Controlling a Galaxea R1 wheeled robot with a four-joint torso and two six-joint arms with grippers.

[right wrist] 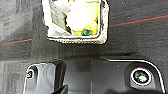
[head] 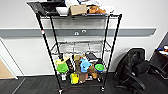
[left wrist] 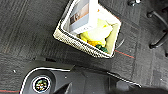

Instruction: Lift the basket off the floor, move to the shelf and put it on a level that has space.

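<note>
The cream woven basket [left wrist: 82, 45] sits low over the dark grey carpet floor [left wrist: 25, 30], just ahead of the robot's dark base. It holds a white box, yellow items and something green. In the right wrist view the same basket [right wrist: 77, 39] lies against the floor [right wrist: 140, 37]; I cannot tell whether it rests there or is lifted. In the head view the black wire shelf [head: 47, 47] stands straight ahead against the wall. Its middle level [head: 80, 47] is a bare wire grid.
The shelf's top tier [head: 75, 10] is crowded with boxes and a white bowl, and the lower tier [head: 80, 67] with colourful items. A black office chair [head: 137, 70] stands right of the shelf, with its wheeled base [left wrist: 157, 30] near the basket. A tan wood panel stands at far left.
</note>
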